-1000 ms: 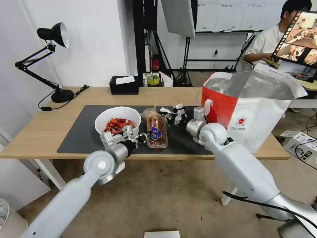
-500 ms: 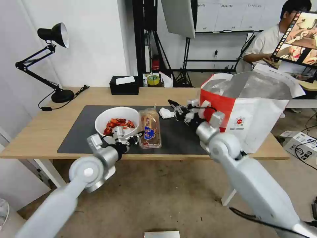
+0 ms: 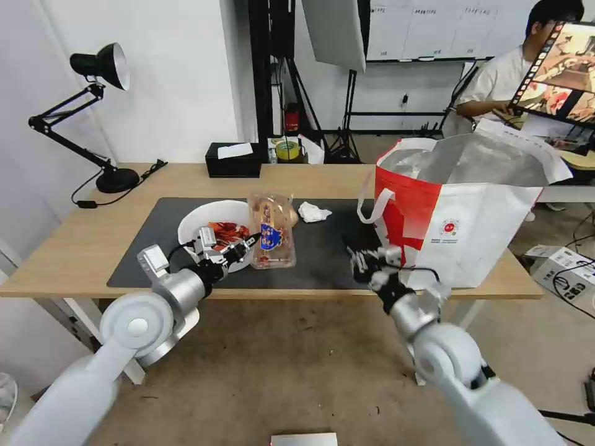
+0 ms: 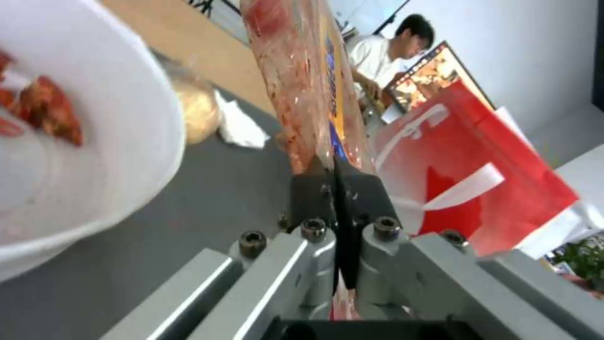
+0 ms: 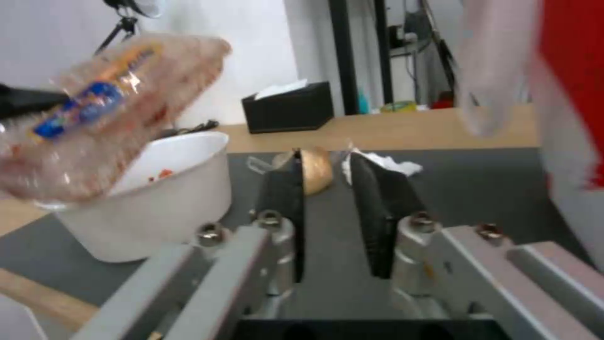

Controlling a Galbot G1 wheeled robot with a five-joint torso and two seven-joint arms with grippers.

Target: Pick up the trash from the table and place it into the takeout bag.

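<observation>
On the table a mat lies before me, with the bowl on it at about eleven o'clock and the tray held up just to the right of the bowl, pinched at its left edge in my left pincer. Behind the tray sits the small knotted bag, with the tissue just right of it at twelve o'clock. The tote stands at two o'clock on the table's right end, my right pincer hangs parted just before its near left corner, and the tissue box rests at the table's far edge, behind the mat.
</observation>
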